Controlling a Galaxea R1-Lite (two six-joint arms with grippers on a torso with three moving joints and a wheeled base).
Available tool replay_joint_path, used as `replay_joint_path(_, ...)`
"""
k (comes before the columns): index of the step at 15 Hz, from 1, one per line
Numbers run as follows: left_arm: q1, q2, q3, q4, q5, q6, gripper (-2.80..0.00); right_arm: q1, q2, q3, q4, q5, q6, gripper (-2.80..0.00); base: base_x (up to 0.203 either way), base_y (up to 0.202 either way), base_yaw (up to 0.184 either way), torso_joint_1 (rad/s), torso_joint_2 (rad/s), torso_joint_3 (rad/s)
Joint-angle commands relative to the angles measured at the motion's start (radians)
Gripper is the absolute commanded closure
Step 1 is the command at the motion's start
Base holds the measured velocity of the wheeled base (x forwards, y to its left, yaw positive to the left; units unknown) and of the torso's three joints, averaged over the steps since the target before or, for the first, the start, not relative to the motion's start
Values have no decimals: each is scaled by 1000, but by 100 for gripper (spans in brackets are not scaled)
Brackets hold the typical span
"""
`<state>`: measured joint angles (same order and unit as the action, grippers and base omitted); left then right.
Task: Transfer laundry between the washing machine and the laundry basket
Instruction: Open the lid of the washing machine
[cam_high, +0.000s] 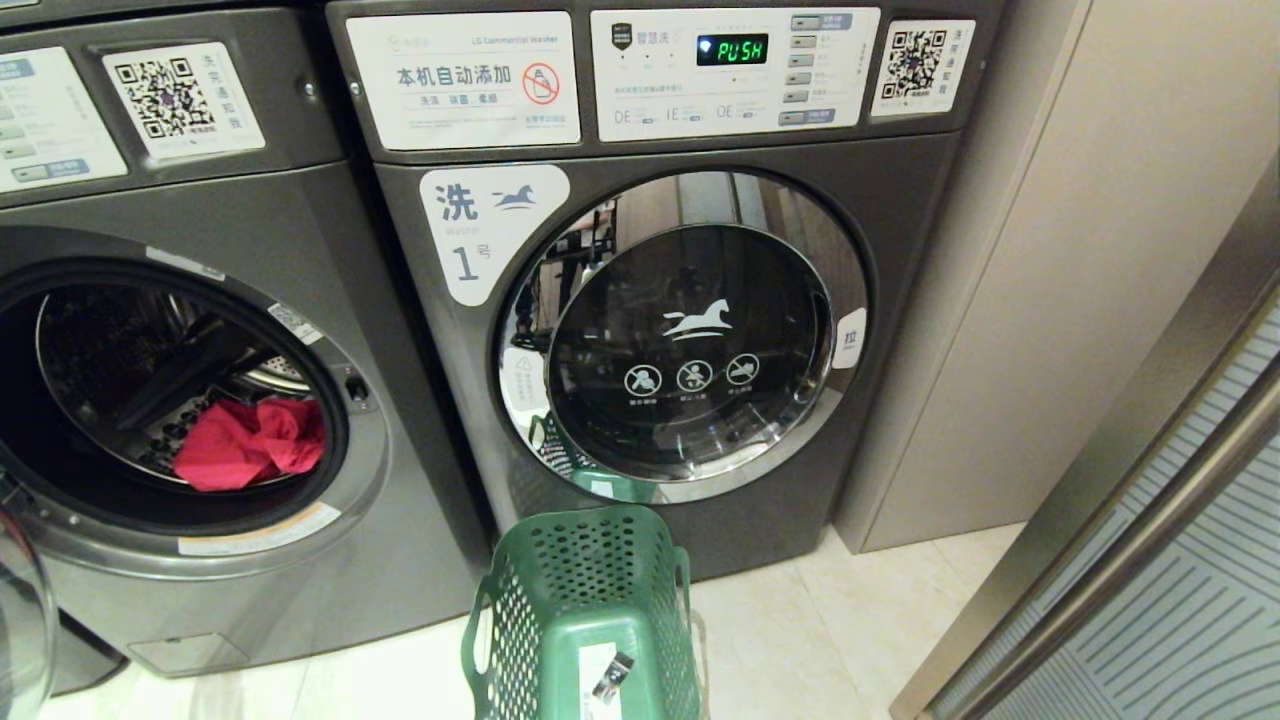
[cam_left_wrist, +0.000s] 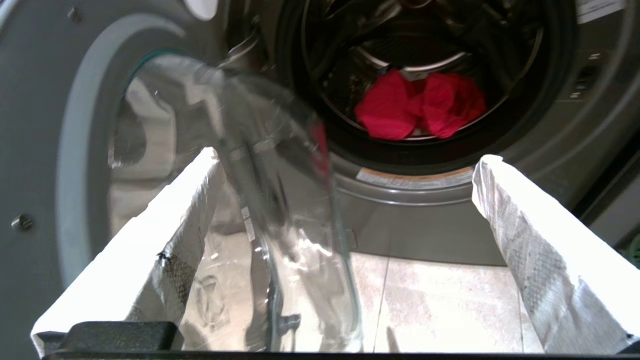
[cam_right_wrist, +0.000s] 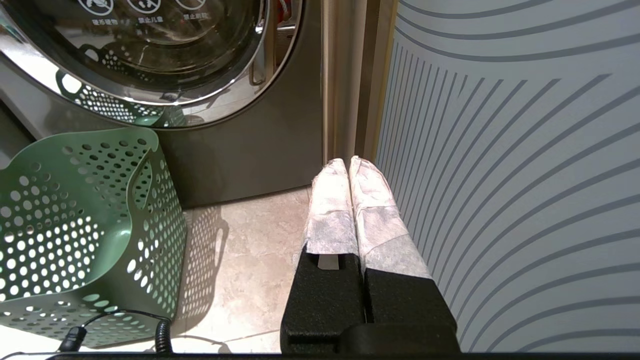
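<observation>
Left wrist view: left claw (cam_left_wrist: 345, 240) spread wide, empty, red garment (cam_left_wrist: 420, 107) ahead inside the drum; right claw (cam_right_wrist: 348, 167) pressed together, empty.

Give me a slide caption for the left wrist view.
Open left gripper faces the open washing machine, red garment lying in its drum.

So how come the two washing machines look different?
The left washing machine has its door open, but the washing machine labelled 1 has its round chrome door shut. The left one holds red laundry in its drum; no laundry shows behind the other's dark glass. The green basket stands in front of the one labelled 1, not the left one. Both are dark grey front-loaders with white labels on top.
</observation>
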<state>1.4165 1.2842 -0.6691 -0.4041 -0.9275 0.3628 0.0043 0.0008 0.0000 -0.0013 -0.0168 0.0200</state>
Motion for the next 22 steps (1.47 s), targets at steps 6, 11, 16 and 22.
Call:
replay_joint_path(6, 27, 124, -31, 45, 116, 3, -280, 2, 1, 0, 0, 0, 0, 0, 0, 0, 0, 0, 0, 0)
replay_joint_path(11, 39, 201, -102, 39, 300, 2, -280, 0, 1, 0, 0, 0, 0, 0, 0, 0, 0, 0, 0, 0)
replay_joint_path(16, 89, 410, -276, -37, 549, 7, -280, 1, 1, 0, 0, 0, 0, 0, 0, 0, 0, 0, 0, 0)
replay_joint_path(22, 170, 610, -501, -56, 779, 2, -280, 0, 1, 0, 0, 0, 0, 0, 0, 0, 0, 0, 0, 0)
